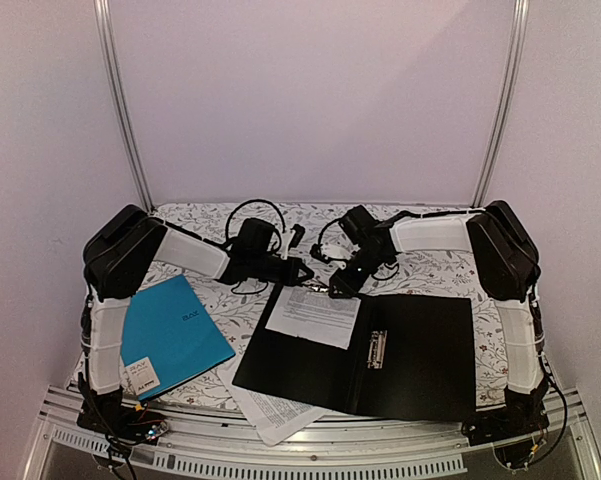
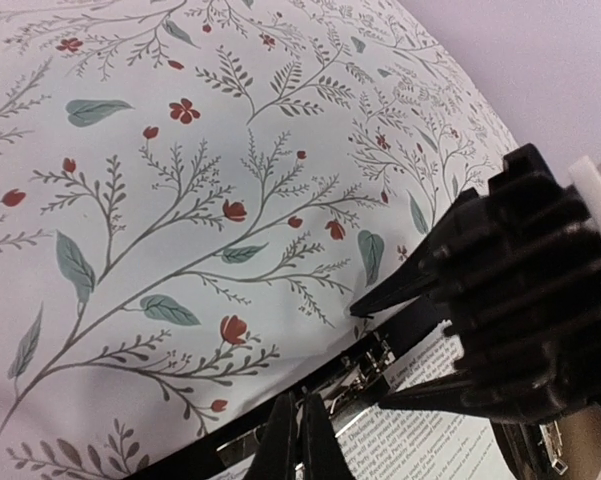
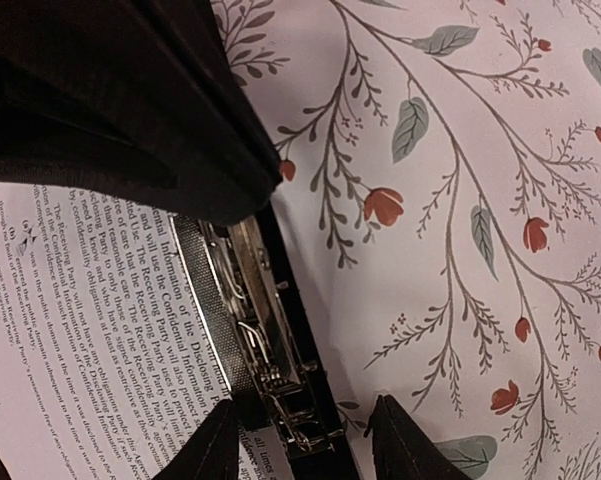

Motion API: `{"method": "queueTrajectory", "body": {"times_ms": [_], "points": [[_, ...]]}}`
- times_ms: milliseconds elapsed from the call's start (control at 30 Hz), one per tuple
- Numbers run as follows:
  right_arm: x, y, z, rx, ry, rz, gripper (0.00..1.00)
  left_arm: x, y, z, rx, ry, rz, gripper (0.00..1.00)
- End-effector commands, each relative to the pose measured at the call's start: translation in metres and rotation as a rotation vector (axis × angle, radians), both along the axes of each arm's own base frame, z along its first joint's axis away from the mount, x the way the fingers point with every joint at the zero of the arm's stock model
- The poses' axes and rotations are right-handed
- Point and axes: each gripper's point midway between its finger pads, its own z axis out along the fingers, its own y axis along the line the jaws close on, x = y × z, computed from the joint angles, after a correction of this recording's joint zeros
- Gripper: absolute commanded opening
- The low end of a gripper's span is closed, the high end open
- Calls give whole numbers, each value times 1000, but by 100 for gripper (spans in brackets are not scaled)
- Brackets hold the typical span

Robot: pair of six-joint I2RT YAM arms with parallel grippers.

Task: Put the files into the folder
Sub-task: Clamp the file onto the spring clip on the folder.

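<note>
While the left claw (image 2: 298,445) sits clenched, the right claw (image 3: 302,432) gapes—astride a ribbed metal clip (image 3: 242,300).

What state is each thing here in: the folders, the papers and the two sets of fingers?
Black folder, open flat.
Teal folder, closed.
Sheet on black folder, flat beside the metal clip.
Loose sheet, partly under black folder.
Left fingers, shut.
Right fingers, apart, either side of the clip.
</note>
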Motion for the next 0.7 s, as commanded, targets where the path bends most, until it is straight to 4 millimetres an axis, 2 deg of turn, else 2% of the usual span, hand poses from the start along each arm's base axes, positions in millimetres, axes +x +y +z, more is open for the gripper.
{"method": "queueTrajectory", "body": {"times_ms": [0,333,667], "points": [[-5,1,-20,-44,7,43,43,-78,66,-131,332,379,8,0],[-8,-1,-35,-95,-27,60,33,-80,71,-137,331,426,25,0],[-8,-14,-49,-163,-35,13,15,-85,87,-146,390,486,89,0]]}}
